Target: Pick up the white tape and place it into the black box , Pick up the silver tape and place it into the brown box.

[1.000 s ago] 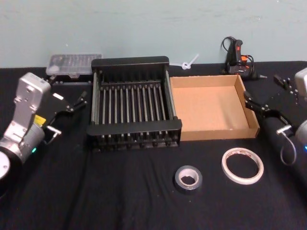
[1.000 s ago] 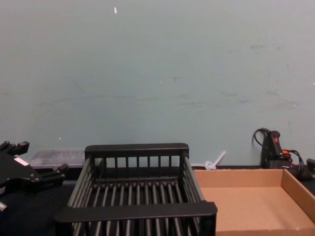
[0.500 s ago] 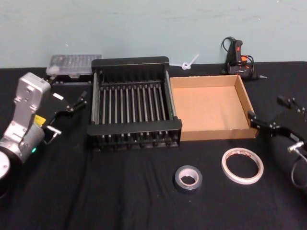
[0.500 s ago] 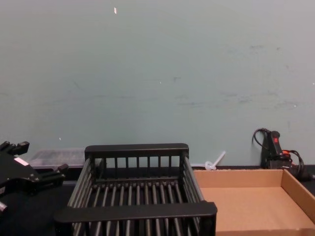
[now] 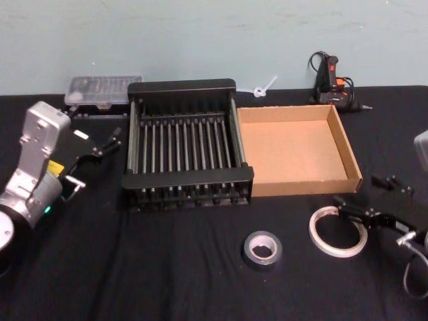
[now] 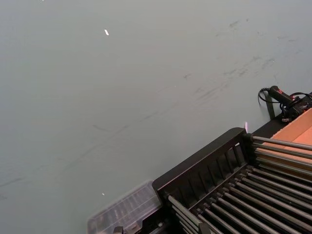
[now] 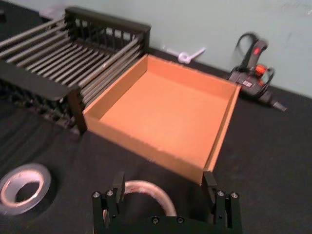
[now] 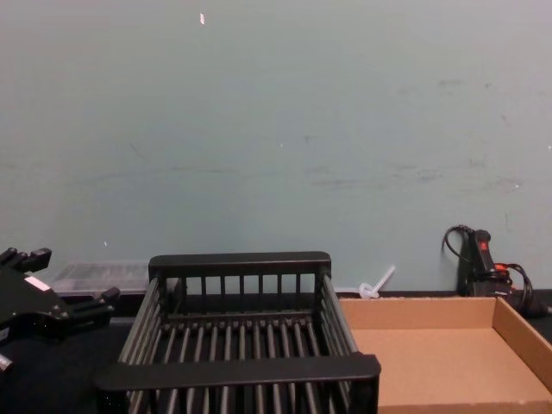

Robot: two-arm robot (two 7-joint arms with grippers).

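The first step of the task, the pick-up of the flat white roll of tape with the wide core hole [image 5: 338,231], was judged to be in hand. That roll was seen lying flat on the black-clothed table [image 5: 167,267] toward its right edge, just in front of the shallow tan cardboard tray [image 5: 297,149], and the right gripper [image 5: 366,198] was positioned over the roll's right side with its fingers spread wide and nothing held. In the right wrist view the white tape [image 7: 146,195] was seen between the two fingers, though whether a fingertip already touched it could not be told. The dark grey roll of tape with the dull silver face [image 5: 262,249] lay apart on the table nearer the front edge, untouched. The black slatted plastic crate [image 5: 189,180] stood near the middle of the table toward its back edge, touching the brown box on its left side, and both containers held nothing. The left gripper [image 5: 100,144] was parked near the table's left edge beside the black box, its fingers apart and empty. The next move was judged to call for a lowering of the right gripper until one finger entered the core hole, followed by a closing on the roll's wall and a lift clear of the tray's front wall.
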